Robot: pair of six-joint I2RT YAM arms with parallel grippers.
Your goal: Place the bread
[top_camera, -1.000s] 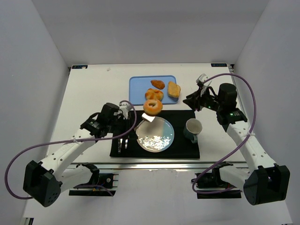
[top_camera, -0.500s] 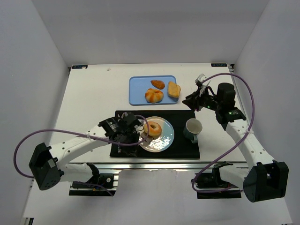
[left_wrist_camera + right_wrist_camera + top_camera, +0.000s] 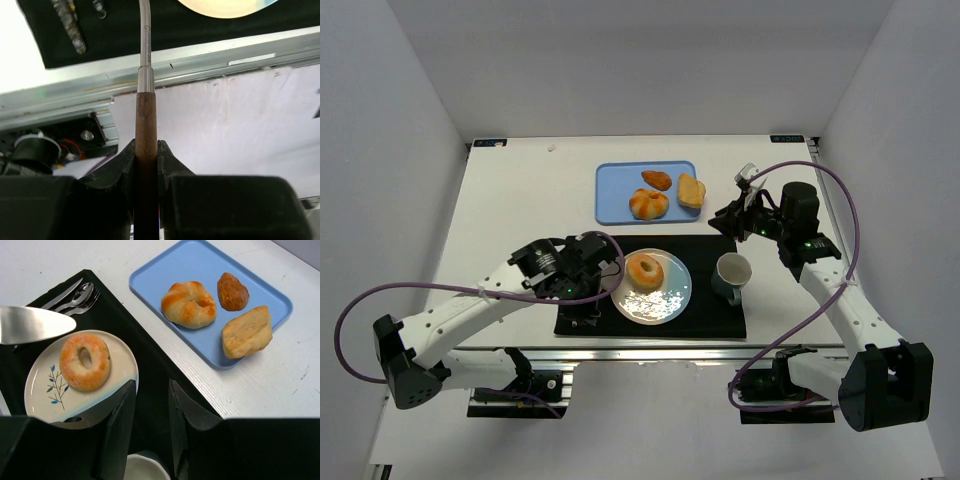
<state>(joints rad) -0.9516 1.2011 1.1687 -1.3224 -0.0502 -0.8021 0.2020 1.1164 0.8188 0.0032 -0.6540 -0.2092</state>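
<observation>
A glazed bagel (image 3: 645, 270) lies on the white plate (image 3: 665, 300) on the black mat; it also shows in the right wrist view (image 3: 85, 361). My left gripper (image 3: 588, 268) is shut on the wooden handle (image 3: 146, 130) of a metal server. The server's blade (image 3: 35, 324) hovers just left of the plate, apart from the bagel. My right gripper (image 3: 735, 215) is open and empty above the mat's back right corner, its jaws (image 3: 150, 405) spread over the mat.
A blue tray (image 3: 615, 190) at the back holds a knotted roll (image 3: 189, 303), a dark bun (image 3: 232, 291) and a square roll (image 3: 247, 331). A mug (image 3: 732, 272) stands right of the plate. Cutlery (image 3: 582, 305) lies on the mat's left side.
The bagel came down from above the tray's front edge on the server onto the plate. The server has since slid off to the left, leaving the bagel. The right arm barely moved.
</observation>
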